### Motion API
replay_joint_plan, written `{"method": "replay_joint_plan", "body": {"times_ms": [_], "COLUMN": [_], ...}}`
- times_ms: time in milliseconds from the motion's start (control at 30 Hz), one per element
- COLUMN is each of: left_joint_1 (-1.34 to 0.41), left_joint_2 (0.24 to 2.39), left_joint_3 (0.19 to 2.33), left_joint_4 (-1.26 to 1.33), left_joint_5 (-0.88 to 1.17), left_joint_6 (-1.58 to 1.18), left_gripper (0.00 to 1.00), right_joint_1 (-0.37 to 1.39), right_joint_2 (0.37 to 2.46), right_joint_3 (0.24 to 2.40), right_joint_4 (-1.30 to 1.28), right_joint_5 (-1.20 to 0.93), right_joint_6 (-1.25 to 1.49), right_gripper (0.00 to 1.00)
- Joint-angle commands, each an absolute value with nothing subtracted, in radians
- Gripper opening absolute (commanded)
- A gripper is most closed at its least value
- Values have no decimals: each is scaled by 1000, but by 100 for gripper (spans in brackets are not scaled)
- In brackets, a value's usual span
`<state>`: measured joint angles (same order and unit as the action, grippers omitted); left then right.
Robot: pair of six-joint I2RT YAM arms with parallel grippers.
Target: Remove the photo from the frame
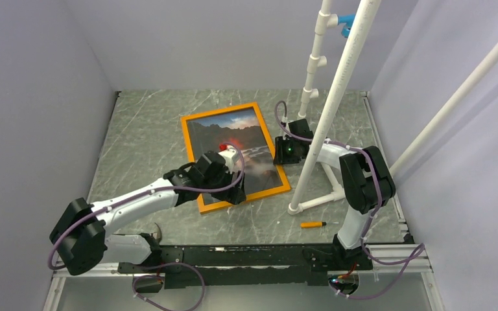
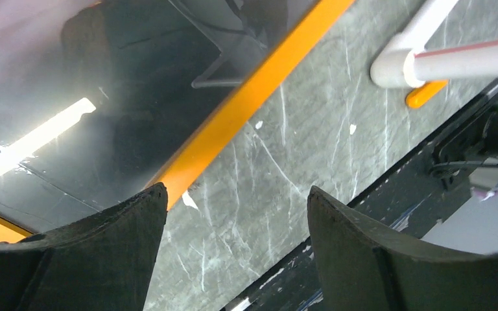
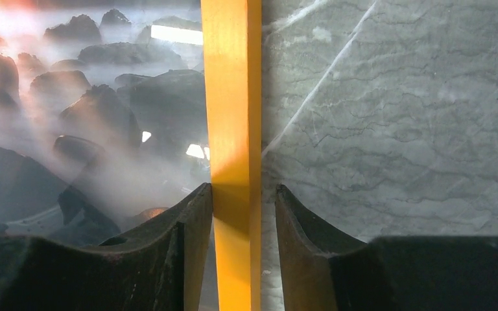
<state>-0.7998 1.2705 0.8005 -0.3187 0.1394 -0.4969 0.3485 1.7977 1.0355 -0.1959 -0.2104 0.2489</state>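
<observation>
Count: two arms, two grippers, one frame, one photo, one screwdriver, one white pipe stand.

Near edge: both arm bases sit on a black rail. Just beyond it, a small orange-handled screwdriver [image 1: 312, 224] lies flat on the grey marbled table [image 1: 142, 142], near the foot of the pipe stand [image 1: 329, 110].

Left gripper [image 2: 237, 194]: over the frame's near end, jaws spread wide, with nothing between them but bare table. One finger [image 2: 104, 246] overlaps the orange rail close to a near corner; cannot tell whether it touches. The other finger is off the frame, over the table.

Frame [image 1: 266, 195]: lies flat and skewed at mid-table, long sides running near to far. Photo [image 1: 217, 133] sits inside it, face up, red sun toward the middle, glare streaks across the surface.

Right gripper [image 3: 243, 188]: at the frame's right long side, jaws partly apart and astride the orange rail. The inner finger [image 3: 168, 259] is against the rail's photo side. A sliver of table shows between the rail and the outer finger. Not clamped.

Room: wide bare table lies left of, and only a narrow strip beyond, the frame. The wall is well apart from it on the left side but close on the far side. The right side is tighter: the pipe stand's foot is near the frame's near right corner, and the right forearm crosses behind the slanted pipe.
</observation>
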Motion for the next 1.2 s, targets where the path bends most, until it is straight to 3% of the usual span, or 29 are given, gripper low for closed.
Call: {"method": "replay_joint_plan", "body": {"times_ms": [0,233,467,800,1167], "left_joint_1": [-852,-918,-1006,-1174,-1274], "left_joint_2": [1212,1224,1279,1476,1812], "left_joint_3": [785,754,769,899,1152], "left_joint_4": [-247,-188,-138,-91,-179], "left_joint_5": [40,-36,-266,-527,-806], "left_joint_6": [-451,-420,-358,-149,5], "left_gripper": [83,85,87,96,95], "right_joint_1": [357,381,390,392,392], "right_joint_2": [1806,1832,1826,1794,1797], "right_joint_3": [1055,1052,1111,1265,1329], "right_joint_4": [-171,-153,-199,-395,-458], "right_joint_5": [-206,-171,-201,-171,-204], "right_joint_6": [217,215,250,339,385], "right_gripper": [42,35,0,0,0]}}
